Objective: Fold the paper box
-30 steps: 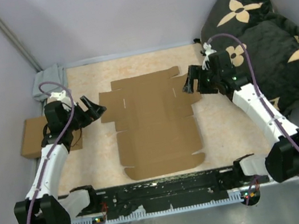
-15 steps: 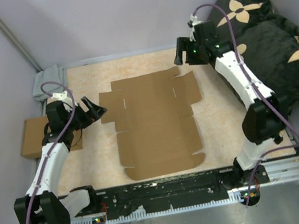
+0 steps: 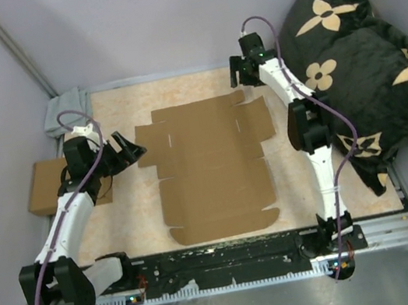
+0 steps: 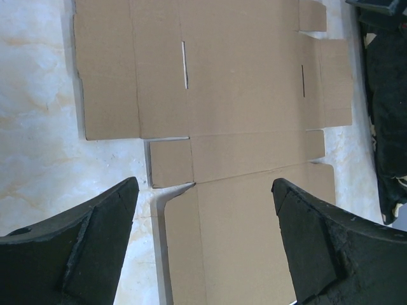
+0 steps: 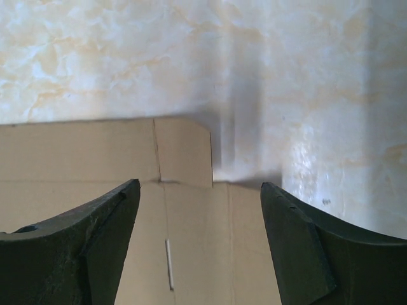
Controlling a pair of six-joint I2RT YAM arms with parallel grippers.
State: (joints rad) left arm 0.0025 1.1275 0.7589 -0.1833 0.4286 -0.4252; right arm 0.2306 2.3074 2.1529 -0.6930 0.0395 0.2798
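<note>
The paper box (image 3: pixel 211 171) lies flat and unfolded in the middle of the tabletop (image 3: pixel 294 168), with its long side running from the near edge toward the far edge. Its wider part, with side flaps spread left and right, sits toward the far edge. The narrower panel reaches toward the near edge. Two thin slits (image 4: pixel 184 65) show in the wide part, one near each side flap.

The left gripper (image 3: pixel 130 148) is at the left side of the box, just beside the left flap. Its fingers are spread apart and hold nothing. In the left wrist view the two dark fingers (image 4: pixel 95 235) frame the cardboard, with the marbled surface under them.

The right gripper (image 3: pixel 245 78) is over the far right corner of the box, near the far edge of the tabletop. Its fingers (image 5: pixel 95 229) are also spread and hold nothing. The small tab at that corner shows between them in the right wrist view.

A second flat piece of cardboard (image 3: pixel 44 187) lies at the left edge. A grey cloth (image 3: pixel 66 109) is bunched in the far left corner. A black cushion (image 3: pixel 353 55) with tan flowers sits along the right edge.
</note>
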